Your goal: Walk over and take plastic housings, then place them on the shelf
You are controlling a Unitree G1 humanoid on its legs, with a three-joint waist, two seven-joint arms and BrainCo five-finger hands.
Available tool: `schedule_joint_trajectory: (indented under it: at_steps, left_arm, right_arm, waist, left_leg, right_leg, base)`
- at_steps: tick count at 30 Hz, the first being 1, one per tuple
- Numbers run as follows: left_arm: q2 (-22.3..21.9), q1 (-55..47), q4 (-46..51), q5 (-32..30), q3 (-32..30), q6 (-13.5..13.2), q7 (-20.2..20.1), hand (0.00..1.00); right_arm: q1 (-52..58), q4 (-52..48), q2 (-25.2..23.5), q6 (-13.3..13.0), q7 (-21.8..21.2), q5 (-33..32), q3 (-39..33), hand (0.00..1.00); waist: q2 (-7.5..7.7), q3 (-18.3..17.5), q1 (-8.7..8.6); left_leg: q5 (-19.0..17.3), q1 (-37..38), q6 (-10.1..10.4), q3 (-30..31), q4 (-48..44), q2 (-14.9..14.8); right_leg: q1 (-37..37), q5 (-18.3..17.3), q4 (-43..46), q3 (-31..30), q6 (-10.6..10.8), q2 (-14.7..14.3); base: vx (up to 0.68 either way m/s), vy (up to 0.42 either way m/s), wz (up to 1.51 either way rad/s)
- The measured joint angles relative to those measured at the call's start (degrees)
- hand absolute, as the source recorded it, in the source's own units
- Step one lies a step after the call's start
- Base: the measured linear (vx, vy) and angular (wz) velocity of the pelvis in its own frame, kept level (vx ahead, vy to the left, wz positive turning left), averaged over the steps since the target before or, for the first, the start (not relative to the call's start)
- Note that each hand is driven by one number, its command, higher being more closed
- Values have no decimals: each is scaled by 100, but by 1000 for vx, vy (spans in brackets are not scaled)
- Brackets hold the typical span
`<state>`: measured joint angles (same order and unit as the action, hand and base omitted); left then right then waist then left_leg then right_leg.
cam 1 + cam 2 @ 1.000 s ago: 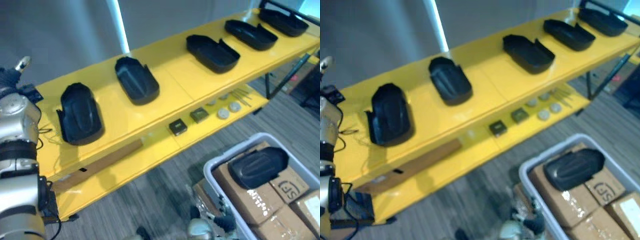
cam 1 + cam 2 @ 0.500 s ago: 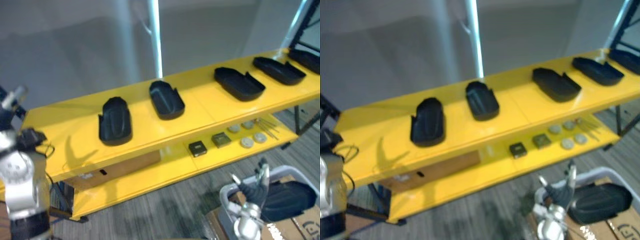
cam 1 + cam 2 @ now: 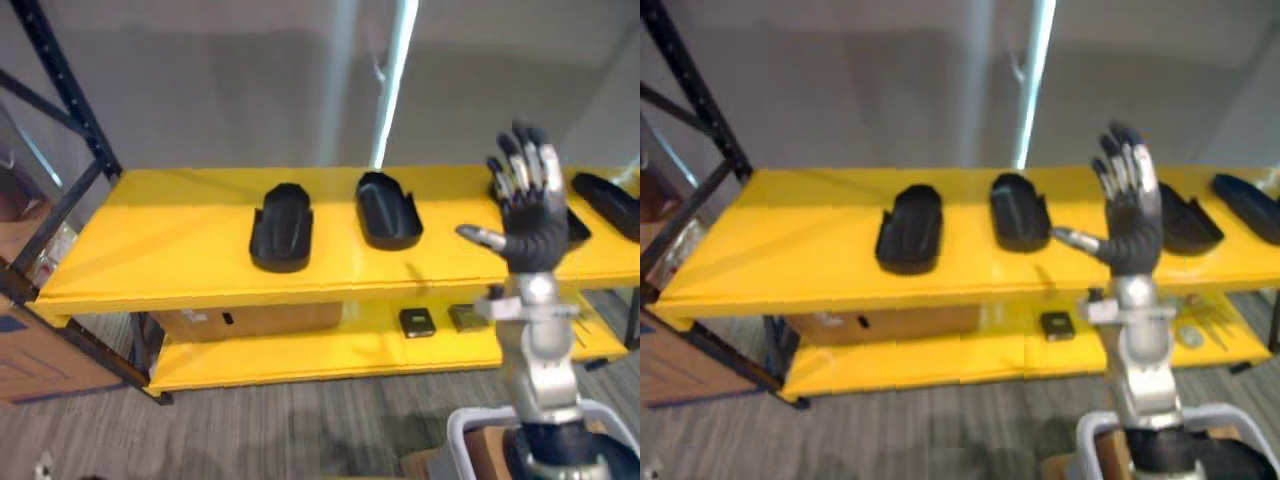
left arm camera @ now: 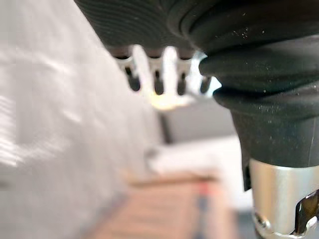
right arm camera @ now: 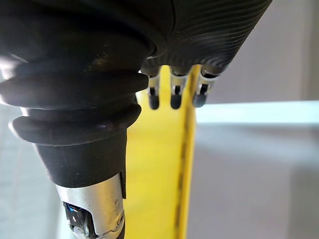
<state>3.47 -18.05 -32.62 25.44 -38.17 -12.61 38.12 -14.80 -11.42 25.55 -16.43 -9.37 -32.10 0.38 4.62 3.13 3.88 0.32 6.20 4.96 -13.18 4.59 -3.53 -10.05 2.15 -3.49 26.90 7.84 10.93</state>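
**On the top tier: housings in a row, right hand raised and empty**

On the top tier of the yellow shelf [image 3: 170, 240], black housings are lying in a row, well apart from each other. The left housing [image 3: 281, 227] is sitting near the middle of the tier, and the second housing [image 3: 389, 210] is lying just to its right. The third housing [image 3: 1190, 222] is showing partly behind the raised hand. The fourth housing [image 3: 610, 205] is running off the view's right edge.

The right hand [image 3: 533, 232] is standing upright in front of the shelf with its fingers [image 3: 525, 170] spread straight and wide and the thumb sticking out toward the second housing. It is holding nothing and touching nothing (its own wrist view is showing the dark tips against the yellow board).

The left hand [image 4: 158, 82] is showing in its wrist view. Its fingers are reaching out straight in a row with nothing between them.

On the lower tier [image 3: 300, 355], a cardboard box [image 3: 255, 320] is sitting at the left. A small black box [image 3: 416, 322] and a greenish one [image 3: 466, 318] are lying further right. Below the right arm, the white rim of a bin [image 3: 462, 430] is showing.
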Motion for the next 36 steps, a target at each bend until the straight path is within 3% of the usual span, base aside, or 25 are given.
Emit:
schedule_joint_trajectory:
  at_steps: [2, 3, 4, 8, 11, 13, 16, 20, 23, 28, 29, 36]
  left_arm:
    - [-18, -19, -237, 7, 133, 30, -285, 0]
    - [-69, -65, -648, 153, 246, 173, -822, 0]
    - [-73, -63, -725, 155, 256, 221, -946, 0]
    - [-188, -50, -1705, 100, 909, 722, -2505, 0]
    - [-267, -3, -2058, 19, 1447, 899, -3222, 0]
    - [-212, 7, -2124, -131, 1610, 900, -3456, 0]
    - [-136, 15, -2222, -177, 1809, 893, -3538, 0]
    - [-71, 11, -2366, -178, 1934, 900, -3577, 0]
    - [19, 12, -2458, -182, 1943, 909, -3587, 0]
    - [66, 21, -2481, -167, 1932, 898, -3467, 0]
    - [47, 19, -2484, -173, 1927, 722, -3438, 0]
    - [53, 58, -2479, -185, 2081, 748, -3388, 0]
  right_arm:
    - [-49, 55, -2, 188, -238, -146, 106, 0]
    - [-55, 168, -45, 421, -476, -159, 363, 0]
    - [-54, 184, -58, 442, -502, -160, 399, 0]
    - [-17, 660, -456, 510, -842, -17, 797, 0]
    - [113, 1112, -781, 540, -1144, 152, 1113, 0]
    - [146, 1293, -877, 571, -1535, 206, 1393, 0]
    - [241, 1313, -899, 658, -1946, 388, 1739, 0]
    - [253, 1402, -980, 666, -1960, 375, 1842, 0]
    - [252, 1413, -1082, 639, -1867, 407, 1899, 0]
    - [251, 1414, -1252, 504, -1232, 717, 1895, 0]
    - [247, 1413, -1398, 485, -1347, 714, 1884, 0]
    - [247, 1414, -1391, 485, -1327, 759, 1790, 0]
  waist:
    - [23, 0, 18]
    - [33, 4, 33]
    - [33, 4, 30]
    - [77, 55, 21]
    - [64, 137, 34]
    - [9, 203, 47]
    - [-93, 281, 45]
    - [-69, 313, 68]
    - [-13, 324, 103]
    - [10, 334, 124]
    - [-59, 468, 127]
    - [-125, 590, 123]
  left_leg:
    - [6, -34, -7, 41, 0, 10]
    - [6, -25, -8, 44, -1, 18]
    - [6, -23, -9, 43, -1, 19]
    - [4, -12, -11, 23, -1, 21]
    - [4, 71, -11, 12, 0, 17]
    - [5, 78, -12, 7, 2, 16]
    - [29, 81, -44, 10, 35, 35]
    - [37, 72, -48, 19, 41, 49]
    - [40, 68, -50, 27, 43, 61]
    - [42, 69, -52, 31, 43, 99]
    - [38, 171, -49, -1, 50, 74]
    - [48, 169, -45, 9, 17, 64]
  right_leg:
    - [1, 1, 17, 70, 0, 10]
    - [8, 2, 78, 158, -1, 28]
    - [10, 2, 89, 158, -1, 31]
    - [10, 3, 106, 156, -1, 76]
    - [-41, 1, 107, 139, -2, 75]
    - [-56, -12, 106, 139, -8, 76]
    - [-50, -27, 124, 144, 13, 97]
    - [-12, -59, 183, 156, 41, 98]
    - [-15, -61, 183, 160, 41, 103]
    - [-31, -59, 181, 160, 43, 132]
    - [-148, -56, 119, 143, 46, 99]
    - [-143, -50, 131, 121, 43, 84]
  base:
    - [34, 0, 19]
    - [24, 8, 5]
    - [39, 24, 0]
    - [0, 6, -2]
    - [-12, 4, -5]
    - [-48, 0, -6]
    - [-36, 3, -1]
    - [1, 3, 1]
    - [0, 0, 0]
    - [12, 7, 1]
    - [0, 0, 0]
    - [0, 0, 0]
